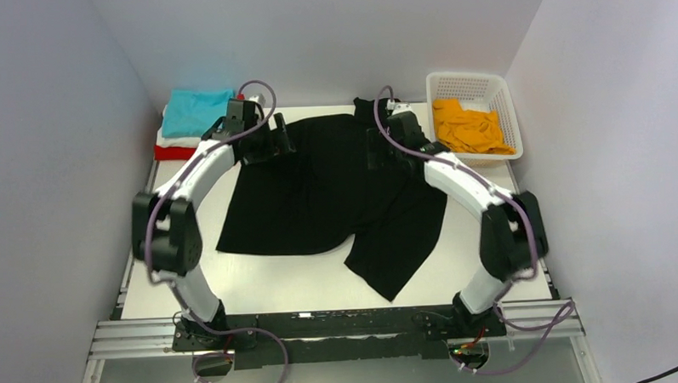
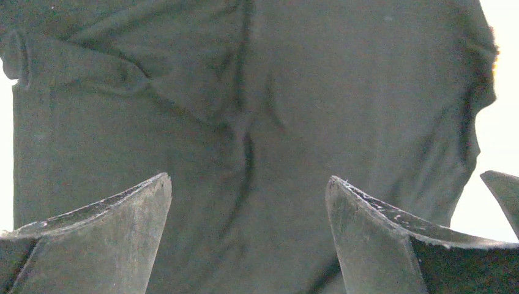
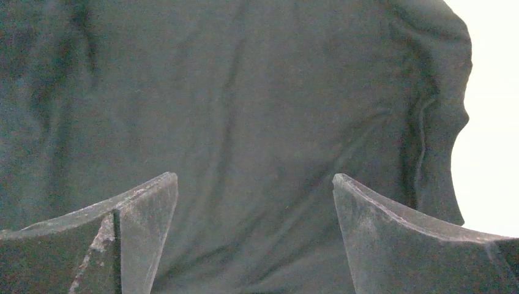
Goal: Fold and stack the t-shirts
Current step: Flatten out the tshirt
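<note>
A large black t-shirt (image 1: 327,196) lies spread and wrinkled across the middle of the table, one flap hanging toward the near right. My left gripper (image 1: 274,143) hovers over its far left part, open, nothing between its fingers (image 2: 116,233); only black cloth (image 2: 257,122) fills that wrist view. My right gripper (image 1: 381,147) is over the shirt's far right part, also open and empty, with black cloth (image 3: 245,110) below it. A folded teal t-shirt (image 1: 195,111) tops a pile with white and a red one (image 1: 174,152) at the far left. An orange t-shirt (image 1: 469,127) lies crumpled in the basket.
A white plastic lattice basket (image 1: 513,109) stands at the far right corner. White walls close in on the left, back and right. The arm bases sit on a metal rail (image 1: 340,323) at the near edge.
</note>
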Robot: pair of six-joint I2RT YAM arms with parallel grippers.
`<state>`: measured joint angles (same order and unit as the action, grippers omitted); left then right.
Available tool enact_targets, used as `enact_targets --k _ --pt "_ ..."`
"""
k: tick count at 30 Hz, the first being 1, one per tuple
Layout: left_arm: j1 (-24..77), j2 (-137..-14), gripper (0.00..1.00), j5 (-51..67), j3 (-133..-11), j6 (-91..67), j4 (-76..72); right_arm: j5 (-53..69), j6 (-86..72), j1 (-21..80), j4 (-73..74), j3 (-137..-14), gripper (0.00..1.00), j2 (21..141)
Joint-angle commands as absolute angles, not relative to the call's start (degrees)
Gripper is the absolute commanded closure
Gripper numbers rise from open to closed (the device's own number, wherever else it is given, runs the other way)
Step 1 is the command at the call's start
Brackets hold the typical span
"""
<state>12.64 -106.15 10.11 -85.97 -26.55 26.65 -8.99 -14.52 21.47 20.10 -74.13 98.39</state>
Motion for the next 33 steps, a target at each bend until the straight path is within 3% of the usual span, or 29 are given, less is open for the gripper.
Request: enact_targets --k 1,10,18,22,26,31,33 --pt "14.0 -89.0 0.01 4.1 -74.9 -29.6 23.8 -15.6 -15.8 23.8 8.5 -63.6 0.00 85.4" --pt "8.0 -59.3 0.01 -13.2 -42.3 -48.4 27.9 -16.1 -28.2 22.2 -9.5 -35.3 0.00 58.4" --pt "-2.7 -58.0 0.01 -6.3 -29.1 -52.2 22.2 -17.0 -28.0 21.9 -6.0 -36.0 0.00 59.6" --pt "-3.1 -65.4 0.16 -4.9 -29.9 -54.0 20.2 -17.8 -29.1 22.0 -3.9 -37.4 0.00 62.5" --pt "-3.2 -70.9 0.41 -5.5 -31.1 -54.8 20.5 -18.7 -29.4 21.9 -4.1 -37.1 0.00 62.8" --pt "-3.2 -75.4 0.48 -5.6 -32.1 -55.4 20.4 -20.8 -29.5 21.9 -3.4 -37.0 0.00 62.2" --pt "-3.1 -77.0 0.60 -6.0 -32.7 -55.0 20.8 -21.4 -29.6 21.9 -3.6 -36.9 0.00 62.2"
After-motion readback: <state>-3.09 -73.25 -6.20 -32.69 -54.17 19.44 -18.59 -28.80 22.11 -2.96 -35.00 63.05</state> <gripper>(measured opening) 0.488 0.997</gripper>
